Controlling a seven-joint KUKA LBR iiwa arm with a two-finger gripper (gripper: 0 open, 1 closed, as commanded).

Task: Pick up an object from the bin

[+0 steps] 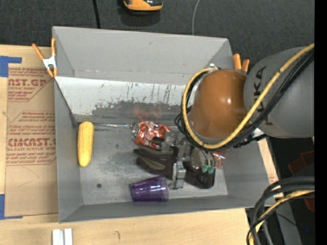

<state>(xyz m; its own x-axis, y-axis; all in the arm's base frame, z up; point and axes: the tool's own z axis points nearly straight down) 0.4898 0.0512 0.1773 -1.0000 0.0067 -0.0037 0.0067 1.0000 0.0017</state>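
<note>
One gripper [178, 171], partly hidden, over dark object [149, 160]

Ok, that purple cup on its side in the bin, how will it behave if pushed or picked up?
The purple cup lies on its side, so a push would probably roll it. It looks like thin translucent plastic, so it is likely light and somewhat slippery. Squeezed hard, it might flex.
</note>
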